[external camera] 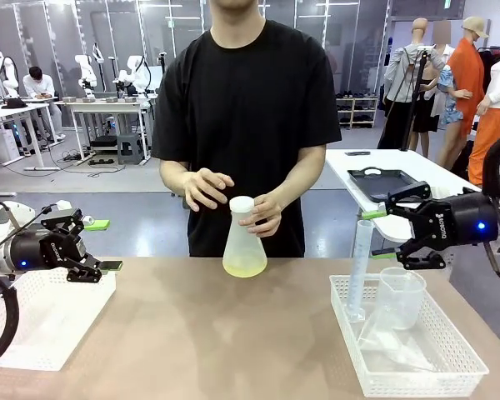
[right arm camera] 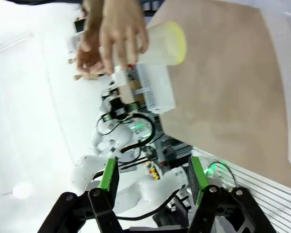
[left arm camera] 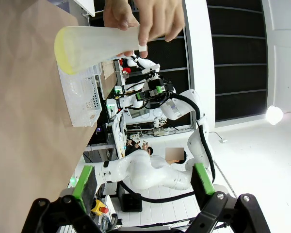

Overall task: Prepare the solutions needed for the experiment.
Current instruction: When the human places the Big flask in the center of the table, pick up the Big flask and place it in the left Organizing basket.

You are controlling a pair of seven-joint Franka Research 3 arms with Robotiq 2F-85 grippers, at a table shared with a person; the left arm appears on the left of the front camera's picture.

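Observation:
A person at the far side holds a frosted conical flask (external camera: 243,237) with a white cap by its neck, and its base is at the table's far middle. The solutions (external camera: 244,267) are a thin pale yellow-green layer in the flask's bottom, also seen as solutions (left arm camera: 62,48) and solutions (right arm camera: 178,42). My left gripper (external camera: 102,247) hovers open over the left basket, well left of the flask, with nothing between its fingers (left arm camera: 85,181). My right gripper (external camera: 385,235) hangs open above the right basket, its fingers (right arm camera: 109,175) bare.
A white basket (external camera: 425,375) at the right front holds a tall measuring cylinder (external camera: 359,265) and a clear beaker (external camera: 401,296). An empty white basket (external camera: 42,321) sits at the left front. A bare brown tabletop (external camera: 200,342) lies between them.

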